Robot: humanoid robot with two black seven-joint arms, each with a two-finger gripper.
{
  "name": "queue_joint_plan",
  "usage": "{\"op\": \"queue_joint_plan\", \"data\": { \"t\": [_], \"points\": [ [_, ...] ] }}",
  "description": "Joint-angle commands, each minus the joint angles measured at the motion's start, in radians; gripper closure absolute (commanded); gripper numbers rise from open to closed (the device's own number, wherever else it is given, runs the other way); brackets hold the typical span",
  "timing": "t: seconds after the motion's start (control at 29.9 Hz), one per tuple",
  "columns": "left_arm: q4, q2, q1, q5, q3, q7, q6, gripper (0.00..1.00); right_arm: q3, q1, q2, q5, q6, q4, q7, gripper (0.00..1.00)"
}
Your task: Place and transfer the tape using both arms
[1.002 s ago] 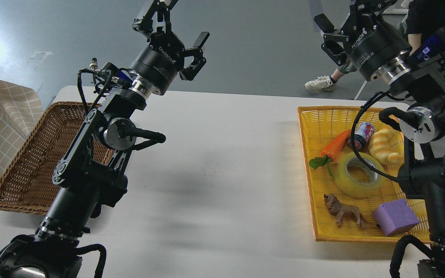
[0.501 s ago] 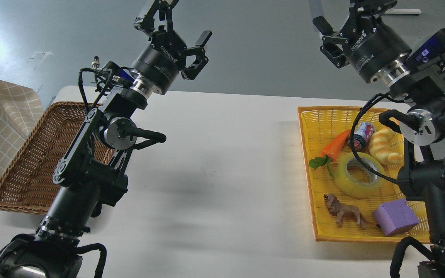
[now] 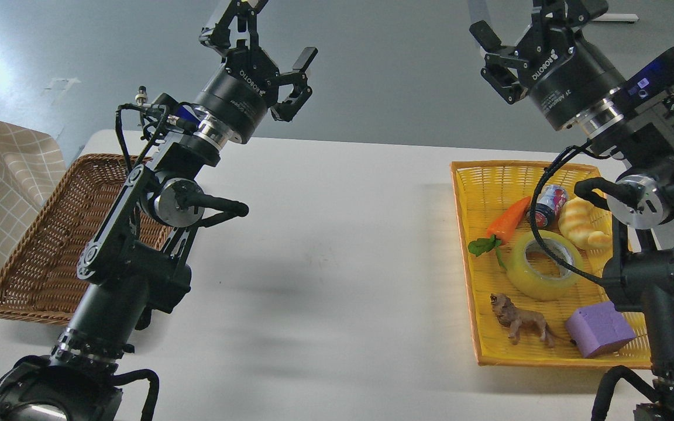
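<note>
In the yellow tray [image 3: 466, 193], the tape [image 3: 542, 266] lies flat; lower the released right claw [image 3: 521, 44] squarely over one wall of the roll, clear of the carrot [image 3: 506, 221] beside it; left claw [image 3: 267, 49] is released too.

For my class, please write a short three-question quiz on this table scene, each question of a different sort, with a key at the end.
1. True or false: the tape lies flat in the yellow tray.
2. Which thing lies nearest the tape's left side? A) the sponge B) the carrot C) the wicker basket
3. Fill in: the left gripper and the right gripper are both raised above the table, jaws ____, holding nothing.

Key: 1 true; 2 B; 3 open.
</note>
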Motion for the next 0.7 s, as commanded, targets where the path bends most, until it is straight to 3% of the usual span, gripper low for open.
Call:
{"op": "queue_joint_plan", "data": {
  "t": [0.0,0.67],
  "points": [
    [0.000,0.000,0.000,0.000,0.000,0.000,0.000,0.02,0.002,-0.010,0.000,0.000,0.001,0.001,0.035,0.00],
    [0.000,-0.001,0.012,0.000,0.000,-0.003,-0.001,0.02,0.003,-0.020,0.000,0.000,0.001,-0.010,0.035,0.00]
  ]
}}
